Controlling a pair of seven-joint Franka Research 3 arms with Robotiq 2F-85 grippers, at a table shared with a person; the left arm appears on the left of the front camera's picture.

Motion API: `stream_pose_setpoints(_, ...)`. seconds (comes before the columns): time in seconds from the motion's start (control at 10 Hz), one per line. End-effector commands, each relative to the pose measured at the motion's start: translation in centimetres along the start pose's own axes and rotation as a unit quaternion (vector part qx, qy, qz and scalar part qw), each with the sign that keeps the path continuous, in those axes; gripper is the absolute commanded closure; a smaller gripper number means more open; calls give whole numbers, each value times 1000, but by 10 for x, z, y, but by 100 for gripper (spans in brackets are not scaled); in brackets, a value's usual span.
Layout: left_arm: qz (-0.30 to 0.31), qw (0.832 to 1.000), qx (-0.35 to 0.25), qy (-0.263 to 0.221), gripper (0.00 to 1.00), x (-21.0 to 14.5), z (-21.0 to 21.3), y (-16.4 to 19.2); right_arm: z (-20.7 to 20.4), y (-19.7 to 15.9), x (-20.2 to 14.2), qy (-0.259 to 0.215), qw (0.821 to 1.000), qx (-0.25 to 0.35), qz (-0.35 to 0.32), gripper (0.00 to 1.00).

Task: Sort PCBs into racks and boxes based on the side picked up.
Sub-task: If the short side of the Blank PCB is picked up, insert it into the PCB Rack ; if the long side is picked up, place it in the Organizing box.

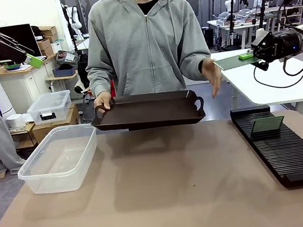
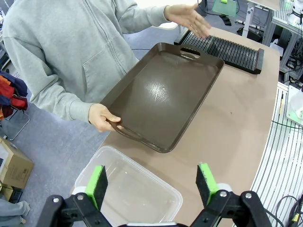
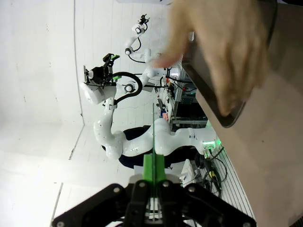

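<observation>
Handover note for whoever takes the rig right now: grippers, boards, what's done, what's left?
Left gripper: open, empty, above the clear tub.
Right gripper: shut on one PCB, raised beyond the rack's far end.
Second PCB: standing in the black rack.
Person's hand holds the brown tray, no boards on it.
Done: one board racked. Left: place the held board.
</observation>
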State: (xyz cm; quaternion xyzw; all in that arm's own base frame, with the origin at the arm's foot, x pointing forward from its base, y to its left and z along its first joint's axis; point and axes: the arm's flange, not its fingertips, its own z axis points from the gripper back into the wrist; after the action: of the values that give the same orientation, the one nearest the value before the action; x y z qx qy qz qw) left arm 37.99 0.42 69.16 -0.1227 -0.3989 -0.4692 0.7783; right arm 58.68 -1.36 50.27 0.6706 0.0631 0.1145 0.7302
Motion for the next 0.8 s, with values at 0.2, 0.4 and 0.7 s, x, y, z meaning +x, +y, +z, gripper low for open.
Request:
stream_pose_setpoints(0.2,-1,1000,-4,0,0,-1,0,-1,6,2,-5,11,999,-13,31,98)
stream_pose_setpoints(0.4,-1,1000,-4,0,0,-1,0,-1,24,17,-25,-21,988,-39,150,98)
stream_pose_setpoints(0.7,-1,1000,-4,0,0,-1,0,-1,51,30,-59,-42,948,-115,293,98)
